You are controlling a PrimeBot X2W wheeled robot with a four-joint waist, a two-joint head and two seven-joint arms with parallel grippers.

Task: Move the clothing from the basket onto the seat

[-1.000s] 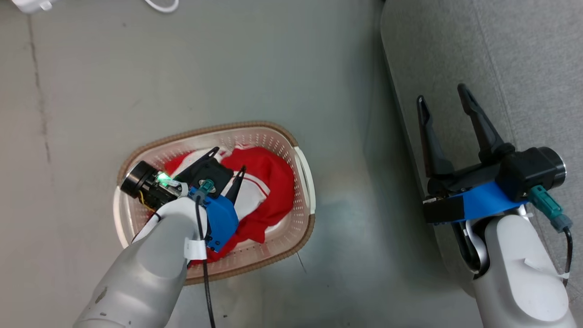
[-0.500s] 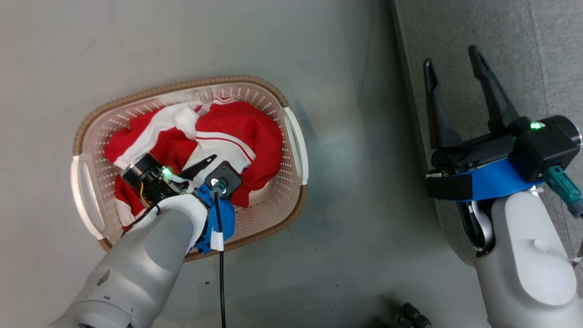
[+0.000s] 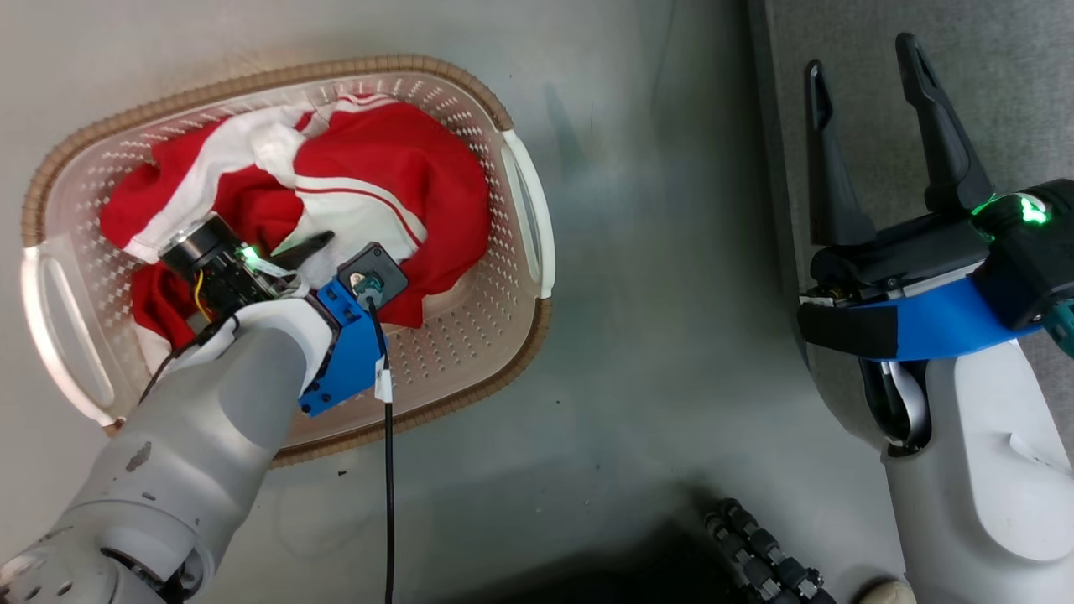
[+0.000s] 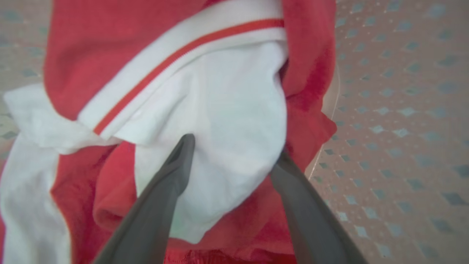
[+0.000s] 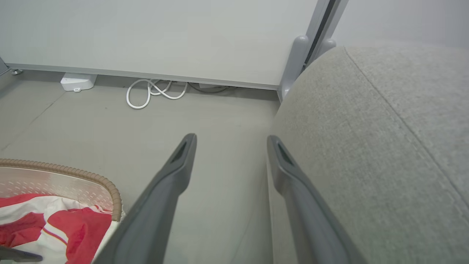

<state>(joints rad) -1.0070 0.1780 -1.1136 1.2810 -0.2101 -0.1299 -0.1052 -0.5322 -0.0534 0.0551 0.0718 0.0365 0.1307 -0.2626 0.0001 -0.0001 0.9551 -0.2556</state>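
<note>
- The clothing lies heaped in the basket, which stands on the floor at about 10 o'clock in the head view. None of it is on the seat at 2 o'clock.
- Our left jaws reach into the heap from 7 o'clock. In the left wrist view the two fingers stand well apart with a bulging white fold between them, and they have not yet pinched anything.
- We judge that the jaws straddle this fold because a raised ridge of soft cloth gives them something to close on.
- Our right jaws are wide open and empty, pointing toward 12 o'clock along the seat's near edge. We take it that this arm is parked clear of the basket, by the place where the clothing is to go.
- The basket sits near the seat with a strip of floor between them, so we judge the carry toward 3 o'clock will be short.
- We can read no writing or brand. The thin red stripe on the white trim is plain, and the small white tag on the left arm's cable looks blank.
</note>
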